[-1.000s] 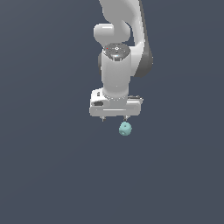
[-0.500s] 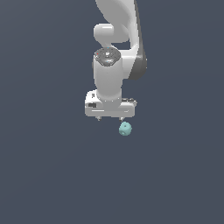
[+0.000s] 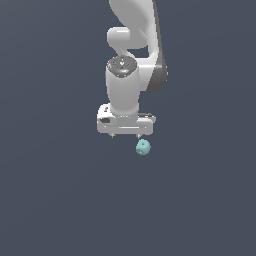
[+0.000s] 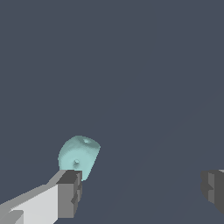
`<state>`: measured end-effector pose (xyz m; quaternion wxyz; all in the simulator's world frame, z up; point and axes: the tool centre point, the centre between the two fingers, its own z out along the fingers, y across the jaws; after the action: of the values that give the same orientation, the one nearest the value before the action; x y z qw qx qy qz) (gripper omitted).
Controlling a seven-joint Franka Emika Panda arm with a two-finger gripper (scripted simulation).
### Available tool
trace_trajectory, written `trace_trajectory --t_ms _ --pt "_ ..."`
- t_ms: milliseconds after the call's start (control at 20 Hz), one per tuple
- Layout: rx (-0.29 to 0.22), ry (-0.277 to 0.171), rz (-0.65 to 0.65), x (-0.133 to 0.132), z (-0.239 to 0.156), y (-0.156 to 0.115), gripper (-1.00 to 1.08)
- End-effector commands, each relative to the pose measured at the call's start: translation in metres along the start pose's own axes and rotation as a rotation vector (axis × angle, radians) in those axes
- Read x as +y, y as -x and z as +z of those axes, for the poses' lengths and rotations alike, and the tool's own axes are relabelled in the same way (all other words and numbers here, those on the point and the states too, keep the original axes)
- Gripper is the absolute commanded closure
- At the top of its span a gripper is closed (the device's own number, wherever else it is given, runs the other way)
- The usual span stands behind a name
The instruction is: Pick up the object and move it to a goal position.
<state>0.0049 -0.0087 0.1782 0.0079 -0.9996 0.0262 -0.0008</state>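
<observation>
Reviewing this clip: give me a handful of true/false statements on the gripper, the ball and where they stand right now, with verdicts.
1. The gripper is open. True: the wrist view shows its two fingers far apart.
2. The teal ball is clamped between the fingers. False: in the wrist view it sits beside one finger, not in the gap.
3. There are two balls in the scene. False: only one teal ball shows.
4. In the exterior view the ball lies below the gripper, toward that view's right. True.
5. The ball is red and cube-shaped. False: it is teal and roundish with small dimples.
</observation>
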Motion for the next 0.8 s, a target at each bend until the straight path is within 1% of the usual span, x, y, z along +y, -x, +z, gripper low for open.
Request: trace_trajectory --t_ms 0,400,750 --pt "-0.001 0.000 0.012 -0.003 0.003 0.001 -0.92" --pt "-0.001 0.002 0.092 -0.021 0.021 0.006 -0.92" --pt "-0.001 0.007 0.212 -0.046 0.048 0.016 -0.92"
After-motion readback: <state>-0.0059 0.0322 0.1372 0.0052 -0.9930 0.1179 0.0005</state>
